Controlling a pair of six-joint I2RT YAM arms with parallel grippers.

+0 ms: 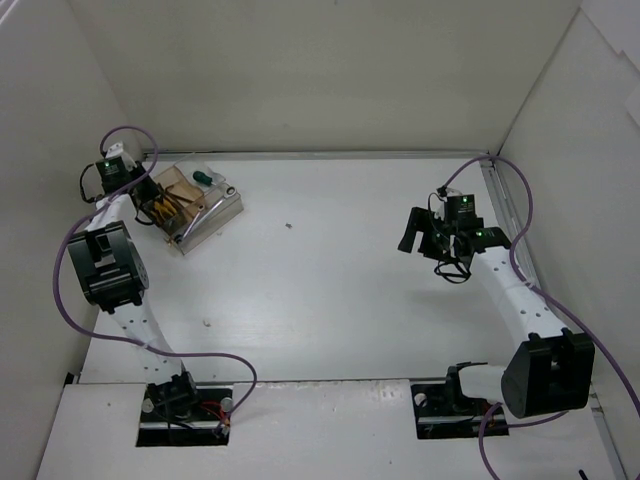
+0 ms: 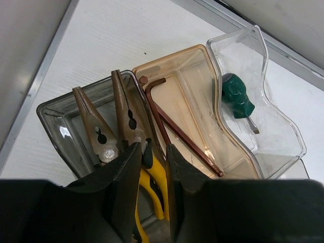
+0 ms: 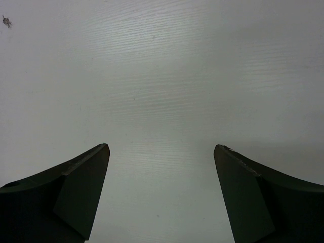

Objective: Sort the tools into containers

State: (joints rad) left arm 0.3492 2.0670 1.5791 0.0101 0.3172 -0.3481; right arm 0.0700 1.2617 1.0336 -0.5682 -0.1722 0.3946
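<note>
The containers [image 1: 222, 207] sit at the far left of the table: a grey box [image 2: 48, 114], a brown box [image 2: 190, 76] and a clear box [image 2: 276, 136], side by side. Yellow-handled pliers [image 2: 126, 114] lie in the grey box with their jaws closed. My left gripper [image 2: 153, 152] is down in that box, its fingers slightly open over one yellow handle [image 2: 152, 182]. A thin L-shaped rod [image 2: 177, 129] lies in the brown box. A green-handled screwdriver [image 2: 235, 98] lies in the clear box. My right gripper [image 3: 161, 149] is open and empty over bare table. A silver wrench lies along the front of the boxes.
The left wall and the table's metal edge strip [image 2: 38, 81] run close beside the boxes. A small dark speck [image 1: 288, 226] lies mid-table. Purple cables [image 1: 65, 250] loop beside the left arm. The right arm [image 1: 520, 300] stands near the right wall.
</note>
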